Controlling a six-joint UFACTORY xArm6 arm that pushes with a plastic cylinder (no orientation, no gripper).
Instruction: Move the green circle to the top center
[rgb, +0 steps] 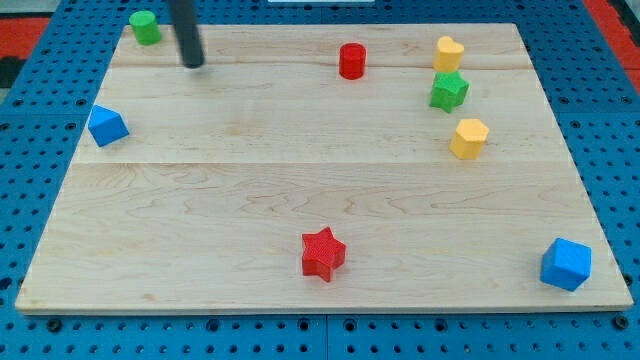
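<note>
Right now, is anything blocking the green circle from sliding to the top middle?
No. My tip sits just right of the green circle, below its path along the top edge. The red cylinder stands near the top center, slightly below that edge.

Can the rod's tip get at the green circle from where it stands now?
Probably yes. My tip sits just right of and a little below the green circle at the board's top left corner, with bare wood between them and no block in the way.
</note>
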